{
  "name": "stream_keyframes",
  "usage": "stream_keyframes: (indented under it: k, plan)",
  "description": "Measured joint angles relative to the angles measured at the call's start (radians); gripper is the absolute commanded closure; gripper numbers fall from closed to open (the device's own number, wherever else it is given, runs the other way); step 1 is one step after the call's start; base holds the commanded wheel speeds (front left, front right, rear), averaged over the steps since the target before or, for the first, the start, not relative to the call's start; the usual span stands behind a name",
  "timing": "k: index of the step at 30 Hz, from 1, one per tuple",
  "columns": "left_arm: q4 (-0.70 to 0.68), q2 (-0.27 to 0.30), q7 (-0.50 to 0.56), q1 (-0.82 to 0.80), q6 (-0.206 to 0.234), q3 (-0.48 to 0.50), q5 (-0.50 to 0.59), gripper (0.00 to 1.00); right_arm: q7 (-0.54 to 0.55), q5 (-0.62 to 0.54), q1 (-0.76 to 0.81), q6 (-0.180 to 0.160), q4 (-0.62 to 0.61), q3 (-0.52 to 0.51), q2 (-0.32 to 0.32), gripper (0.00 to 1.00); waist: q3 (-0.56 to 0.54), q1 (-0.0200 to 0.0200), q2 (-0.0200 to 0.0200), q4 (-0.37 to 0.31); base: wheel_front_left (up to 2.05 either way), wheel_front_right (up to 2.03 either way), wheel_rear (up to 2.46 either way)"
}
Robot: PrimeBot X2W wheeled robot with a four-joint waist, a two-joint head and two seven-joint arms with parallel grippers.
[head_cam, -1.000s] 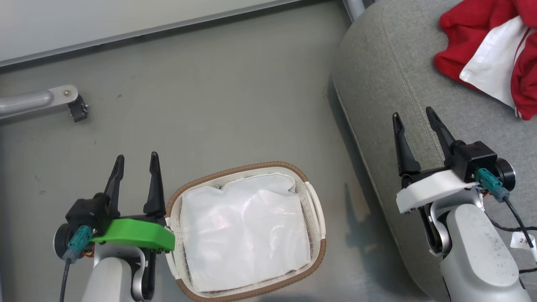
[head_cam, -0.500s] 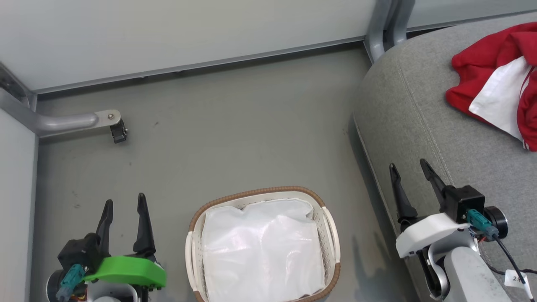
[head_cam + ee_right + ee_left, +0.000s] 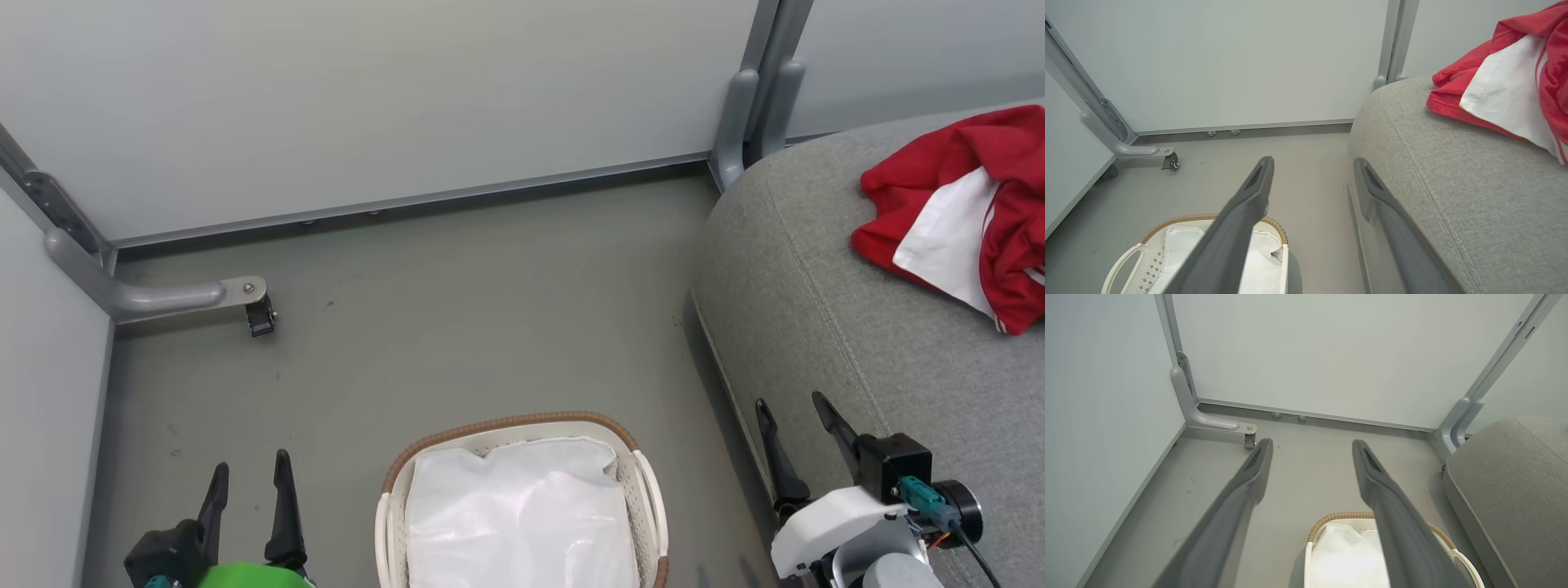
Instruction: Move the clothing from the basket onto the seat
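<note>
Head view: my left jaws and right jaws stand wide apart, empty. Bright red soft clothing [image 3: 914, 188] lies on grey upholstered seat [image 3: 816, 327] ahead of right jaws; cream perforated basket [image 3: 506, 423] between both.

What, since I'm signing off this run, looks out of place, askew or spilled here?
Nothing stands out. The clothing lies bunched on the seat, the basket stands upright on the floor with its white liner inside, and the left gripper and right gripper are open, holding nothing.
</note>
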Motion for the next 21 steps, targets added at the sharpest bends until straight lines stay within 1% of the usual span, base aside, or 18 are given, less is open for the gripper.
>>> stream_keyframes:
  k: [8,10,11,15,21]
  plan:
    - [0.006,0.000,0.000,0.041,-0.004,-0.003,-0.012,0.00,0.000,0.004,0.032,0.000,0.010,0.025,0.002,0.00,-0.050,0.0000,0.0000,0.010,0.00,0.00,0.00]
    - [0.007,0.000,0.000,0.047,-0.010,-0.008,-0.035,0.00,0.000,0.004,0.035,0.000,0.015,0.031,0.002,0.00,-0.054,0.0000,0.0000,0.013,0.00,0.00,0.00]
    - [0.013,-0.001,0.000,0.048,-0.011,-0.010,-0.036,1.00,0.000,0.004,0.037,0.000,0.023,0.031,0.004,1.00,-0.054,0.0000,0.0000,0.013,0.00,0.00,0.00]
    - [0.044,-0.005,0.006,0.049,-0.011,-0.012,-0.043,1.00,0.007,0.012,0.053,0.000,0.050,0.031,0.009,1.00,-0.055,0.0000,0.0000,0.013,0.00,0.00,0.00]
    - [0.042,-0.006,0.037,0.047,-0.011,-0.005,-0.143,1.00,0.034,0.127,0.054,0.000,0.043,0.018,0.010,1.00,-0.056,0.0000,0.0000,0.012,0.00,0.00,0.00]
